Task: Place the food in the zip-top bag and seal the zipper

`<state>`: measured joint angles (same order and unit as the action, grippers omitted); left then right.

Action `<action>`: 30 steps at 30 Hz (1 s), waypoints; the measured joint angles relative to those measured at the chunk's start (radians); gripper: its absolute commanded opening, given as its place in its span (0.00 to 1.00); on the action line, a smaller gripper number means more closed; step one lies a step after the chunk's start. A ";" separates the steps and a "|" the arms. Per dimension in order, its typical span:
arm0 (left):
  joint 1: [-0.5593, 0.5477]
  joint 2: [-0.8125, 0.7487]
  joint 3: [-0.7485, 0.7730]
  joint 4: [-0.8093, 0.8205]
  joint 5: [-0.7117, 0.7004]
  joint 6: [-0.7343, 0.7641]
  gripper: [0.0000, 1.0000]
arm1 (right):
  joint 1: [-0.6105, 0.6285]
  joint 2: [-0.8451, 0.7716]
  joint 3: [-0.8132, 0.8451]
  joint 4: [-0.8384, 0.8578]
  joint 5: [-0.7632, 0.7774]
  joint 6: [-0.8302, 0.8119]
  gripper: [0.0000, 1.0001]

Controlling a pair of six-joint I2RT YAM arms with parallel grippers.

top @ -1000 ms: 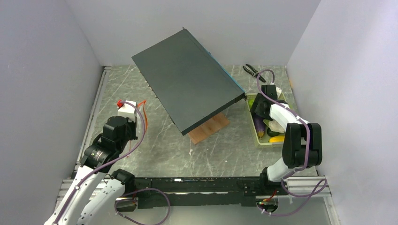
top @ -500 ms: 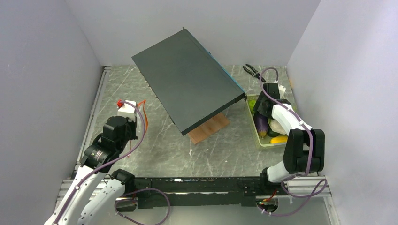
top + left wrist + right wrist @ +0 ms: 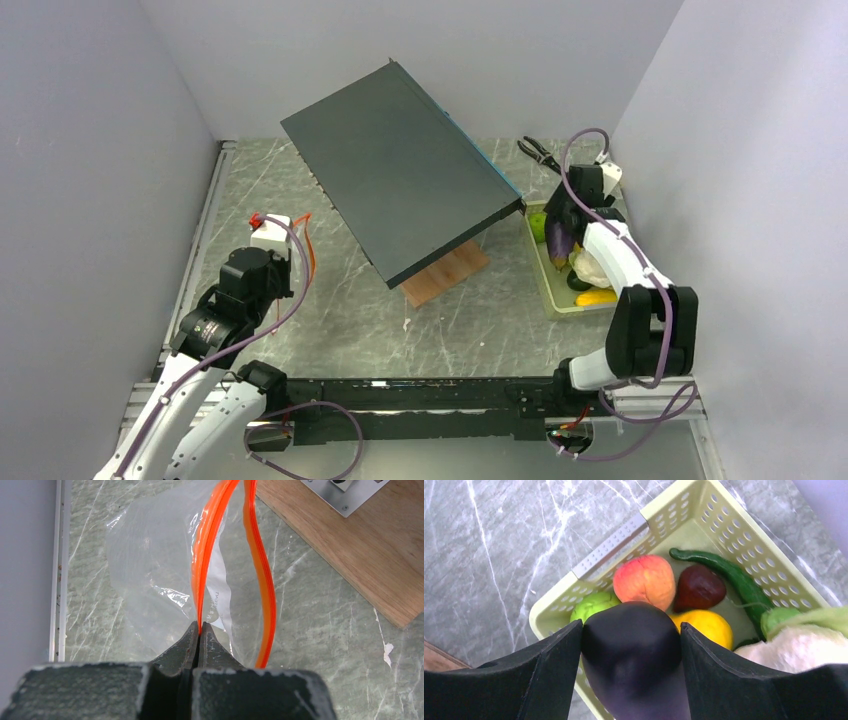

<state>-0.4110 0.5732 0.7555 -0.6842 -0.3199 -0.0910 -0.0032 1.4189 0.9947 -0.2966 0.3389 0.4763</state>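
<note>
My left gripper (image 3: 200,628) is shut on one strand of the orange-red zipper (image 3: 207,555) of the clear zip-top bag (image 3: 145,565), which hangs above the marble table. The other zipper strand (image 3: 263,575) bows away, so the mouth is open. The zipper also shows in the top view (image 3: 306,250). My right gripper (image 3: 631,636) is shut on the dark purple eggplant (image 3: 631,645), held above the pale green tray (image 3: 611,547). In the tray lie a green lime (image 3: 591,607), an orange fruit (image 3: 645,579), a dark red piece (image 3: 698,586), a yellow piece (image 3: 705,625) and white cauliflower (image 3: 794,645).
A large dark panel (image 3: 400,180) leans tilted over the table's middle on a wooden block (image 3: 445,272). Black pliers (image 3: 538,150) lie at the back right. The tray (image 3: 548,285) sits by the right wall. A long green vegetable (image 3: 729,575) lies in the tray.
My right gripper has risen from the tray with the eggplant in it and moved toward the back. The left arm and the bag have not moved.
</note>
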 measured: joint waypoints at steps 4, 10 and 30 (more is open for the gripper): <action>0.000 0.000 0.000 0.000 0.000 0.000 0.00 | -0.001 0.077 0.024 0.039 -0.004 -0.002 0.64; 0.000 0.001 0.000 0.000 0.000 0.000 0.00 | -0.005 0.179 0.104 0.004 -0.011 -0.016 0.92; 0.000 -0.001 0.000 0.000 0.002 0.000 0.00 | 0.043 -0.188 -0.032 -0.183 -0.074 -0.024 0.64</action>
<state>-0.4107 0.5724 0.7555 -0.6842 -0.3183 -0.0910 0.0402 1.2312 0.9623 -0.4801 0.2649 0.4522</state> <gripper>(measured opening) 0.013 0.755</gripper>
